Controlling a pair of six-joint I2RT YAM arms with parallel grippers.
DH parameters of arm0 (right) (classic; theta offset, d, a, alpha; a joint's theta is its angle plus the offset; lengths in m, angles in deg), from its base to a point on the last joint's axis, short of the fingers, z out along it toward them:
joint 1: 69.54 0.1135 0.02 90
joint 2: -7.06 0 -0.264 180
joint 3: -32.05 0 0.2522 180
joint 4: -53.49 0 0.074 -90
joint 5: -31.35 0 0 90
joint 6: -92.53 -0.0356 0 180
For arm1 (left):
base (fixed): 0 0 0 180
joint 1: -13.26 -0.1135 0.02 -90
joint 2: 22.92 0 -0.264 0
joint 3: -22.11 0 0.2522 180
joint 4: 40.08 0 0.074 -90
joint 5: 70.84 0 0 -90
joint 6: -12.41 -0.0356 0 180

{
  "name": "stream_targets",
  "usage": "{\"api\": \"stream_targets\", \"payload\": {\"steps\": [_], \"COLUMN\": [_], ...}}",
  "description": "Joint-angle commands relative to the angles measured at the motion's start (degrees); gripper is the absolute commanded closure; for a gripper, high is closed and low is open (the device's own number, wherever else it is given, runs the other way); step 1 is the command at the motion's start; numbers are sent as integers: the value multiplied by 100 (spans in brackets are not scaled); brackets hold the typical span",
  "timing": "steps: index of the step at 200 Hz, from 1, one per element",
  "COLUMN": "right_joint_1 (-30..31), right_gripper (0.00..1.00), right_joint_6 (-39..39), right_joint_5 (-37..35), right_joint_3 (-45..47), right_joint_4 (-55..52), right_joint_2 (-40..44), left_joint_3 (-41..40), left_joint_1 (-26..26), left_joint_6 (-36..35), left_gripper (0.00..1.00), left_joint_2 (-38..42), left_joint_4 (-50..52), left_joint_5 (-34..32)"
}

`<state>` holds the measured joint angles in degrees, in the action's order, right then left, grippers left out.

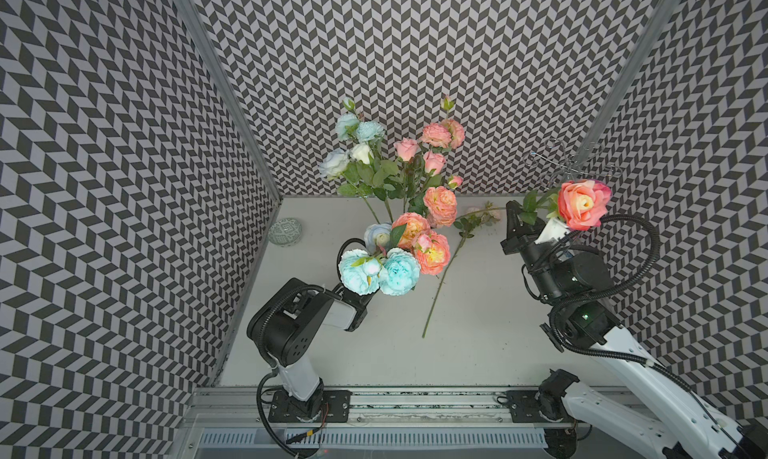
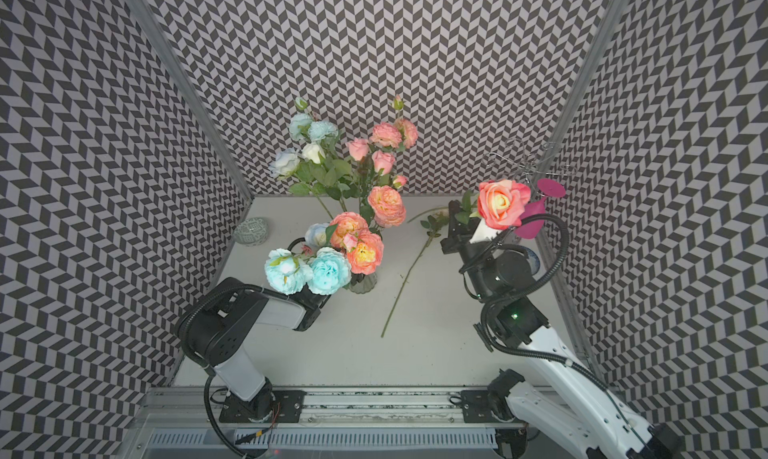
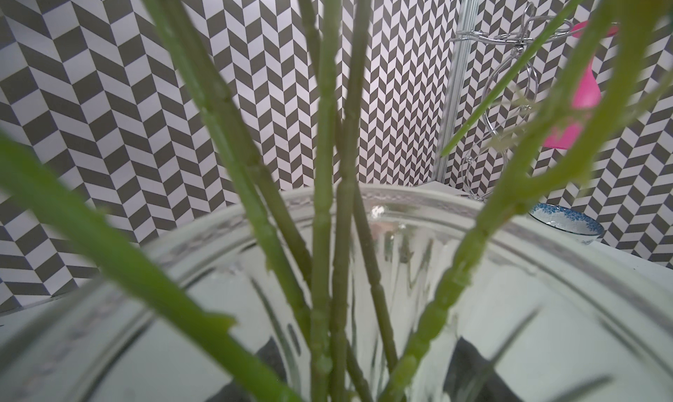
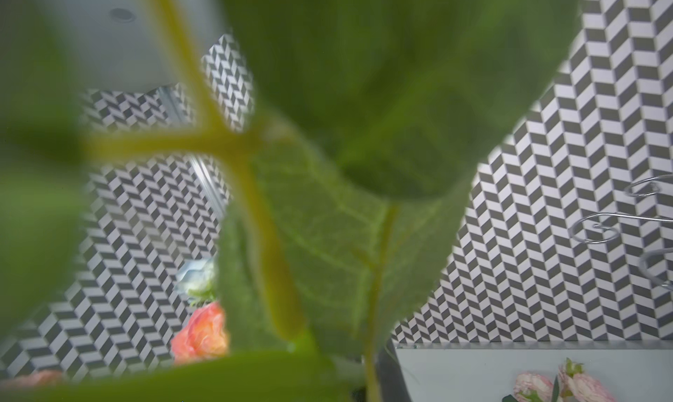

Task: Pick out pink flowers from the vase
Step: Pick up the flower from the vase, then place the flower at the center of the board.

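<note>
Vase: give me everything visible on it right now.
The vase is clear ribbed glass with a flared rim, upright on the white table. Green stems of pink flowers and pale blue flowers fan out of it; the flowers tower over it and hide all but its lower body from above. The left gripper is shut on it, though flowers hide the contact from above.

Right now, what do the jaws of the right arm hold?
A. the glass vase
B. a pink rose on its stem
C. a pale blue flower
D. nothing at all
B: the right arm's jaws are shut on the leafy stem of a pink rose, held up high and apart from the vase.
</note>
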<state>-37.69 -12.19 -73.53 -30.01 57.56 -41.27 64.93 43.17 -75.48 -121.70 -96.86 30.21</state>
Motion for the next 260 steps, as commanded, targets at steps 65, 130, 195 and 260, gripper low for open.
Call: {"api": "stream_targets", "payload": {"steps": [65, 130, 195, 260], "right_joint_1": [-722, -1246, -1375, -1427], "right_gripper": [100, 100, 100, 100], "right_joint_6": [-1270, -1398, -968, -1178], "right_joint_5": [-412, 1339, 3067, 4087], "right_joint_3": [-144, -918, -2066, -1796], "right_joint_4": [-1380, -2816, -3912, -3491], "right_joint_2": [-551, -1514, -2636, -3498], "left_joint_3": [-48, -30, -5, 11], "left_joint_1": [24, 32, 32, 33], "left_joint_6": [151, 185, 153, 157], "left_gripper": [100, 100, 100, 100], "left_joint_2": [-100, -163, -200, -194], "left_joint_4": [823, 792, 832, 824], "left_joint_5": [52, 80, 60, 64]}}
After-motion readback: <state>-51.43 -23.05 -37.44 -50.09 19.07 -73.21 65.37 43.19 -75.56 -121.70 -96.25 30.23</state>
